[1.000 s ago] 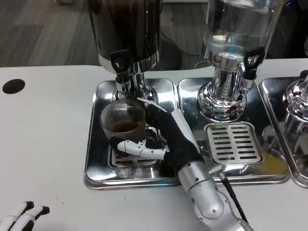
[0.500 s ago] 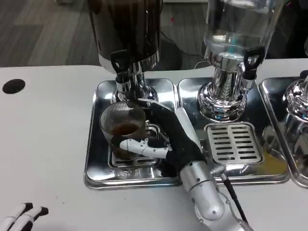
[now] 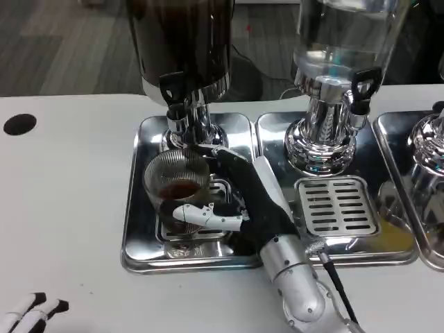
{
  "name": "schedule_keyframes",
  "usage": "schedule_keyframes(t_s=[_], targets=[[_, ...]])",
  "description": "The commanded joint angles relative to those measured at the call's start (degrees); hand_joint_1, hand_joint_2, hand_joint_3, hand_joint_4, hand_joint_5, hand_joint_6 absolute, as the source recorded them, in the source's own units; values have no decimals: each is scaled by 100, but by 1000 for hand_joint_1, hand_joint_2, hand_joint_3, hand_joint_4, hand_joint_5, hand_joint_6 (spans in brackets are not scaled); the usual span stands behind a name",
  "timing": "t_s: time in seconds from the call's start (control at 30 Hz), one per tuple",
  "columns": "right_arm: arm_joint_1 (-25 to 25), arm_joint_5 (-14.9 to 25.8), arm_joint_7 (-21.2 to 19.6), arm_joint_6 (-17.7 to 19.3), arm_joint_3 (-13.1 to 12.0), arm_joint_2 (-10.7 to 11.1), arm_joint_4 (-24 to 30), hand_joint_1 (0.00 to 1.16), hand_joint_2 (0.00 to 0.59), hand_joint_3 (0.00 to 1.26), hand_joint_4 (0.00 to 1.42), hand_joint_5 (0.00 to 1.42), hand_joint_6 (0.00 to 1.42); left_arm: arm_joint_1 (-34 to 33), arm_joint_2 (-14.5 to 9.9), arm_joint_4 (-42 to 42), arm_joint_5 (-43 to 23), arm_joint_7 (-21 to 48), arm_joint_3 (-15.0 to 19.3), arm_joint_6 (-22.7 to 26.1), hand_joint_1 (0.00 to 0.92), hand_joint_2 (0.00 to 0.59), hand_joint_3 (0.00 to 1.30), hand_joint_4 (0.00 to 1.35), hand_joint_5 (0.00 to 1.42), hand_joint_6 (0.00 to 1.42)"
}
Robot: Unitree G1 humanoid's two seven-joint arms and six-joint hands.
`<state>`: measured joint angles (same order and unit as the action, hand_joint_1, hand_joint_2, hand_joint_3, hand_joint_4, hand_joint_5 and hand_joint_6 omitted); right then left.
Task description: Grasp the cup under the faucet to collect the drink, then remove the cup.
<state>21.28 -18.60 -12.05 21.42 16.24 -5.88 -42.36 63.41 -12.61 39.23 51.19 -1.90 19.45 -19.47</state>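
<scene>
Cup [image 3: 176,186] upright, right hand [image 3: 246,201] gripping

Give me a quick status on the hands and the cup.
Right hand holds the cup, fingers around it. Left hand low at the table's near edge, state unclear. Cup has dark drink in it, on the tray below the faucet. Nothing blocking.
</scene>
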Motion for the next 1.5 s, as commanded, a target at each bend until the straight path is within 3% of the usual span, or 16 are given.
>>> schedule_keyframes(t_s=[0.03,0.73,1.5], targets=[[-133,-34,-81,74,40,-70,76,824,70,381,379,329,196,92,-5,62,-29,59,18,-52,50,72,267,152,231,533],[-205,-1,-228,153,118,-102,51,815,77,404,410,370,219,51,-18,-37,-31,106,-54,-44,57,72,268,154,231,533],[-531,272,83,198,-168,103,878,797,70,432,441,408,271,-140,-9,-39,86,243,-334,72,61,73,256,154,231,533]])
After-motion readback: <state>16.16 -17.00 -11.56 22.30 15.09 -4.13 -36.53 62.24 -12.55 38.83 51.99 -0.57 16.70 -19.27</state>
